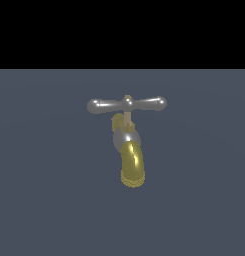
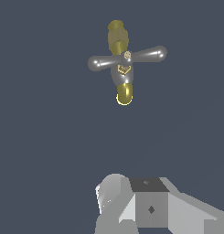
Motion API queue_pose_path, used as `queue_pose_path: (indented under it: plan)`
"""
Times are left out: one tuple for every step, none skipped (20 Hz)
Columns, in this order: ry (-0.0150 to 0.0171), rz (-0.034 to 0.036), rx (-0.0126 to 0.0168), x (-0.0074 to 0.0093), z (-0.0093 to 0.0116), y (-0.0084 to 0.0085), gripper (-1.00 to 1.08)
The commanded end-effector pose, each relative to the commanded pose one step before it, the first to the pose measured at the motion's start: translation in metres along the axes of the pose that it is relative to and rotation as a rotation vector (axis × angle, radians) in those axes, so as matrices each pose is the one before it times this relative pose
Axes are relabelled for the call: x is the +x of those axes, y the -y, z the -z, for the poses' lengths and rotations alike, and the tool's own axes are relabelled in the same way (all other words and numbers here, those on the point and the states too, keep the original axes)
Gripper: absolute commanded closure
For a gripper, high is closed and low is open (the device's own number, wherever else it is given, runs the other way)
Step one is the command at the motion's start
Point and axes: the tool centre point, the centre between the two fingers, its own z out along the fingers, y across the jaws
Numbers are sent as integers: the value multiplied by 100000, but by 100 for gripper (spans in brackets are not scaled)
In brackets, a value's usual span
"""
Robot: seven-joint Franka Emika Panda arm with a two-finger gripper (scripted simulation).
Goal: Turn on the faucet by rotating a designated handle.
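The faucet [image 1: 132, 162] stands alone on a grey-blue floor, with a curved brass-gold spout, a silvery round body and a thin brass stem. The handle [image 1: 106, 105], a silver crossbar with bulbous ends and a silver hub, lies level across its top, wider than the spout. The arm does not show in the exterior view. In the wrist view the faucet [image 2: 124, 93] and the handle [image 2: 150, 55] are seen from above, well away from my gripper [image 2: 131, 203]. Only grey blocky parts of the gripper show at the picture's edge. It holds nothing that I can see.
A flat grey-blue floor [image 1: 44, 200] lies all around the faucet. A black band fills the background above it in the exterior view.
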Motion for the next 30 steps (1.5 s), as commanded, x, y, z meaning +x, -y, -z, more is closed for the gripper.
queue_pose_path:
  plan:
    - [0,0,0,0,0,-1,108]
    - [-2,69,-3,0,-9,-4,108]
    - [-2,169,-3,1,-29,-26,108]
    - [-4,301,-5,1,-49,-37,108]
    - [-5,414,-7,2,-68,-54,108]
    - [-7,535,-10,2,-87,-69,108]
    - [-9,651,-12,3,-107,-86,108]
    - [-10,775,-14,4,-126,-100,108]
    - [-12,892,-16,4,-146,-116,108]
    - [-13,1012,-19,5,-165,-131,108]
    - [-15,1132,-21,6,-185,-147,108]
    - [-17,1250,-23,6,-204,-163,108]
    - [-18,1372,-26,7,-224,-178,108]
    - [-20,1492,-28,8,-244,-194,108]
    - [-22,1613,-30,9,-263,-209,108]
    - [-23,1733,-33,9,-283,-226,108]
    - [-25,1854,-35,10,-302,-241,108]
    - [-27,1974,-38,11,-322,-257,108]
    - [-29,2096,-41,12,-342,-273,108]
    - [-31,2218,-44,13,-362,-290,108]
    - [-32,2326,-46,14,-380,-305,108]
    - [-33,2361,-47,14,-385,-309,108]
    - [-33,2362,-48,14,-385,-310,108]
    - [-33,2364,-48,15,-386,-311,108]
    - [-33,2366,-49,15,-386,-312,108]
    - [-33,2367,-50,15,-386,-313,108]
    - [-33,2369,-50,15,-387,-313,108]
    - [-33,2371,-51,15,-387,-314,108]
    - [-33,2373,-52,15,-387,-315,108]
    - [-33,2374,-52,15,-388,-316,108]
